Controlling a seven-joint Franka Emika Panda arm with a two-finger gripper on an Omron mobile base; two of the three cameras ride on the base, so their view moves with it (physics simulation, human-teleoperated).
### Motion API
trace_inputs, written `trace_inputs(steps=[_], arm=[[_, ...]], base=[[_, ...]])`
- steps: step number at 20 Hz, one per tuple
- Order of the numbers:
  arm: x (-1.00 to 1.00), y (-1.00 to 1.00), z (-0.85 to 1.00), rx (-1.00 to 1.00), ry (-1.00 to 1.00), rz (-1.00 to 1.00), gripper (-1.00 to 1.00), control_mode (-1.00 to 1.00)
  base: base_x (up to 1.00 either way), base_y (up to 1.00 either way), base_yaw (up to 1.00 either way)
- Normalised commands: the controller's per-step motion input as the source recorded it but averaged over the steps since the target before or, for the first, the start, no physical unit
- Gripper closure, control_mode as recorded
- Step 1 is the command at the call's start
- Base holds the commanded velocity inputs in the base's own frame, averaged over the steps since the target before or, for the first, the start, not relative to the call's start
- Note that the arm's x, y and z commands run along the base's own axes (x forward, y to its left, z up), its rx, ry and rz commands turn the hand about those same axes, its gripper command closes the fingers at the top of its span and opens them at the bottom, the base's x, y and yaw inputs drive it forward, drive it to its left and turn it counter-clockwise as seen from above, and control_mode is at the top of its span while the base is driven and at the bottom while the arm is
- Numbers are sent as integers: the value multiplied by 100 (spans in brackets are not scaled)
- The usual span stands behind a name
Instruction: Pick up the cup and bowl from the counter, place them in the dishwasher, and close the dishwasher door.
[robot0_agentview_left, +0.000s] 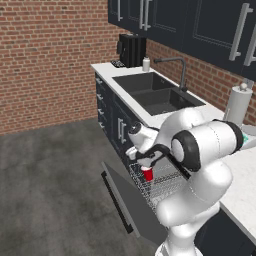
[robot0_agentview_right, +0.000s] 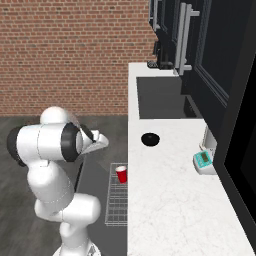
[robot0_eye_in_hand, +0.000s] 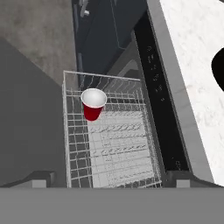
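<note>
Cup (robot0_eye_in_hand: 93, 104) upright in pulled-out wire rack (robot0_eye_in_hand: 109, 144) of dishwasher (robot0_eye_in_hand: 162, 109), below and ahead of my jaws, clear of them; cup step looks done. Can't tell jaw spread; nothing seen between them. Bowl (robot0_agentview_right: 150, 139) on counter (robot0_agentview_right: 165, 210), off to side of jaws; next: lift over counter edge, spread jaws, descend on bowl rim. Dishwasher door (robot0_agentview_left: 127, 202) down.

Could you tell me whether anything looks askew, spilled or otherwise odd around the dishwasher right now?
Nothing stands out. The red cup stands upright in the pulled-out wire rack above the lowered door, nothing spilled. The black bowl sits level on the counter, not yet loaded.
</note>
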Motion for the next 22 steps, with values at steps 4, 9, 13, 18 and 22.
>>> trace_inputs(steps=[4,9,13,18,22], arm=[[7,-38,100,0,-1,1,-100,-100],[28,-63,79,0,0,4,-100,-100],[52,-74,15,0,2,8,-100,-100],[59,-70,-4,0,3,12,-100,-100],[56,-56,-21,0,5,12,-100,-100]], base=[[0,0,0],[0,0,0],[0,0,0],[0,0,0],[0,0,0]])
